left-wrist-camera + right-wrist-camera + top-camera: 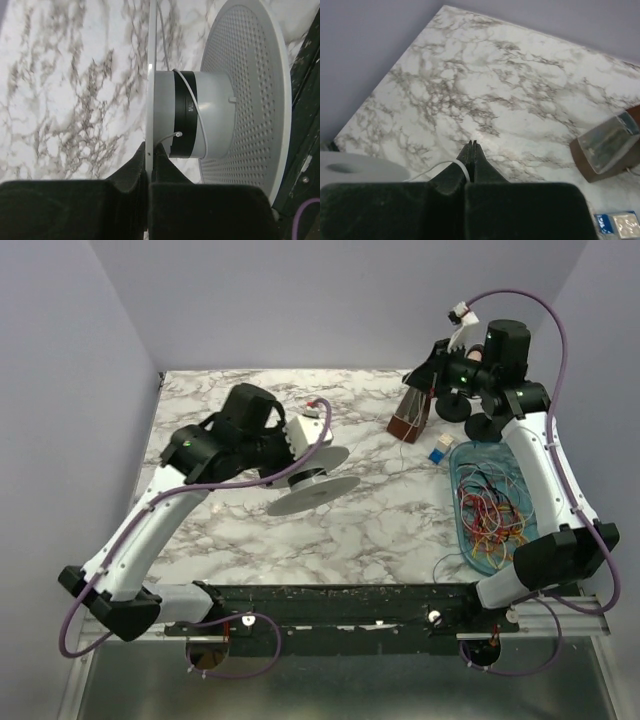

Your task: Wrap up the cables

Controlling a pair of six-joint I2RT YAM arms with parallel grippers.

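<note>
I can read just one mark from here, a small white "3M" turned sideways on the black band (182, 125) around the white spool (216, 115), near the middle of the left wrist view.

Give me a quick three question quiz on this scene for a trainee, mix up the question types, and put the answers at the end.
1. True or false: the left claw is shut on the thin rim of the white spool.
2. Where does the tangle of coloured cables lie? A) in the blue tray; B) wound on the white spool; C) hanging from the left claw.
3. Fill in: the thin wire pinched in the right claw is coloured ___.

Key: 1 true; 2 A; 3 white.
</note>
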